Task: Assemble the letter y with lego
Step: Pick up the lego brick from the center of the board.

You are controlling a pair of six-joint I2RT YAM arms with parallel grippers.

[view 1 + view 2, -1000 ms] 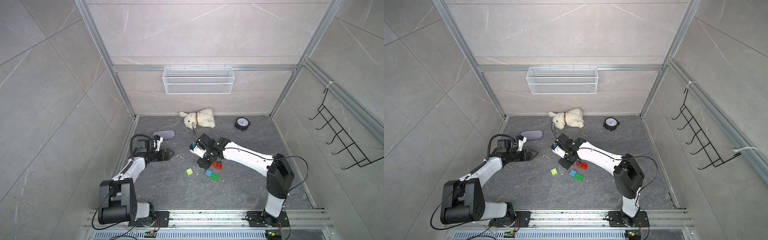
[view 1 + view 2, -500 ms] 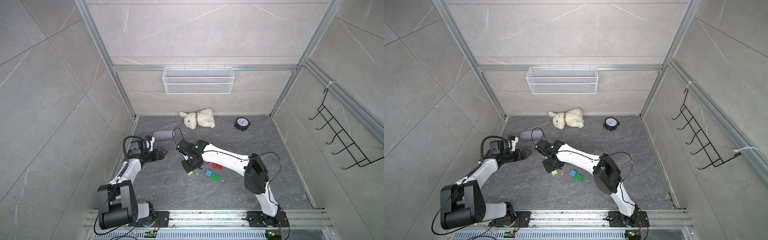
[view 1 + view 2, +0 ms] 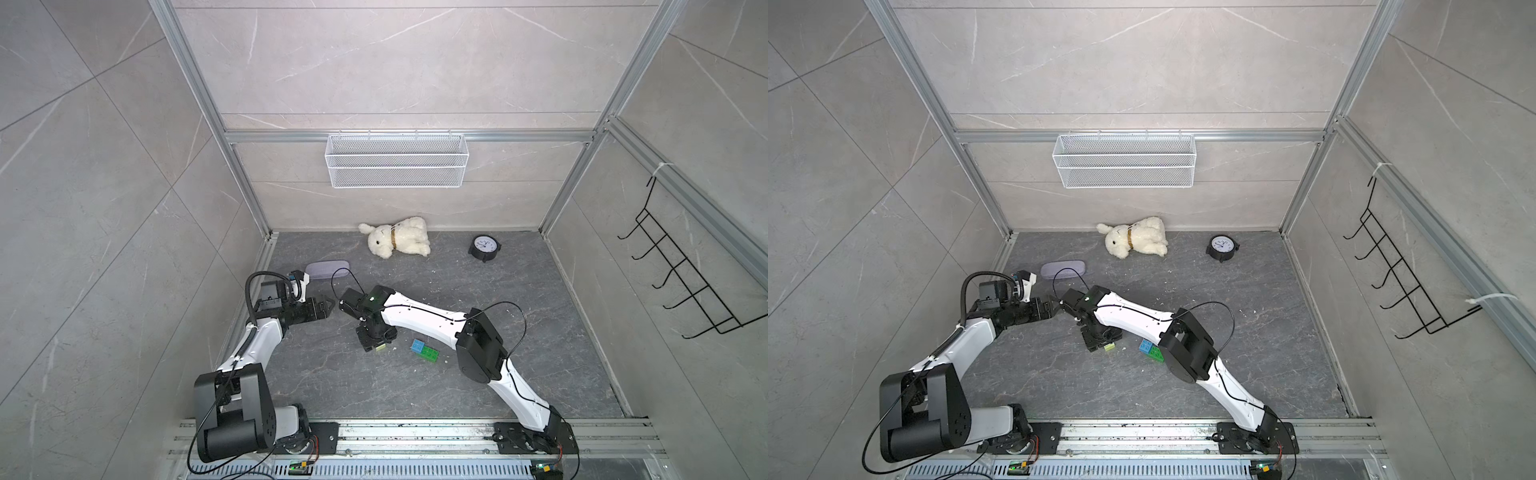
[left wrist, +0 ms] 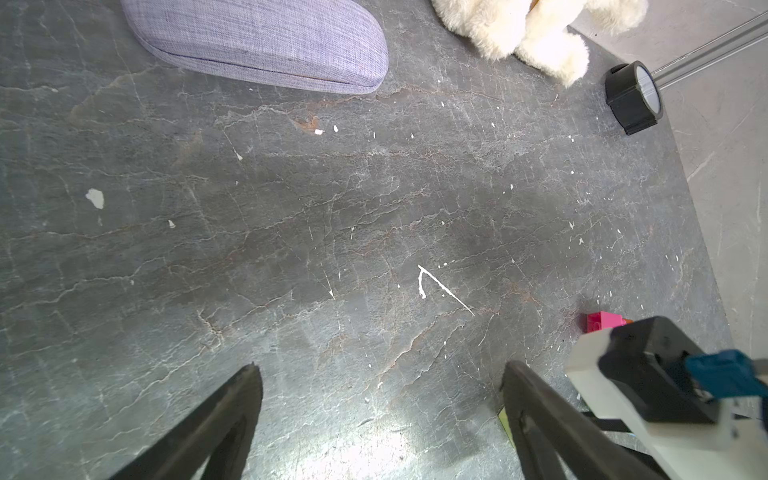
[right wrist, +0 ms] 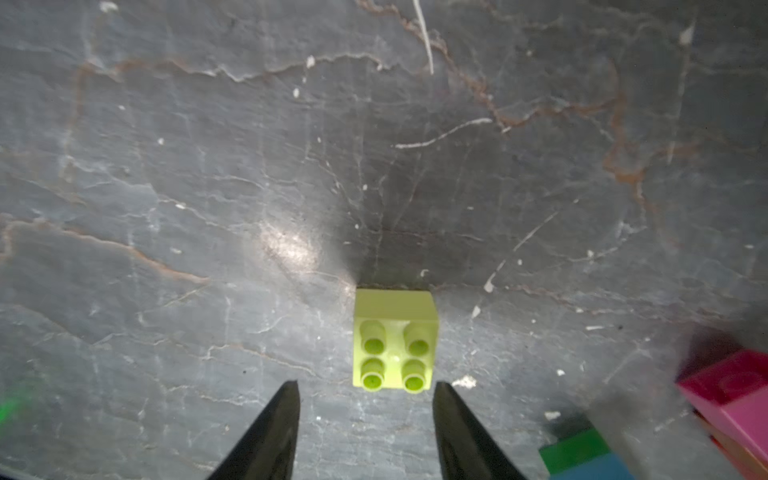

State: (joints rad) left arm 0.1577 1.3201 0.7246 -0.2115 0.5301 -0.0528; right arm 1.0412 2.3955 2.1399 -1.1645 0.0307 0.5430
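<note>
Grey tiled walls (image 3: 374, 83); dark slate floor (image 3: 374, 395), scuffed and white-flecked. Left gripper (image 4: 380, 368) spread wide over bare floor, empty. Right gripper (image 5: 366, 384) parted, yellow-green brick (image 5: 395, 340) on the floor at its tips, unclamped. Blue and green bricks (image 3: 424, 350) near.

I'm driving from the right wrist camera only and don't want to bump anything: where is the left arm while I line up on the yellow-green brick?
Observer: The left pincer hangs close beside the right arm's wrist, apart from the yellow-green brick.
Operator: Is it holding a brick?
Observer: No. The left wrist view shows its jaws wide open over bare floor.
Operator: What lies beyond my frame?
Observer: In both top views a plush rabbit and a clock lie at the floor's far edge.
</note>
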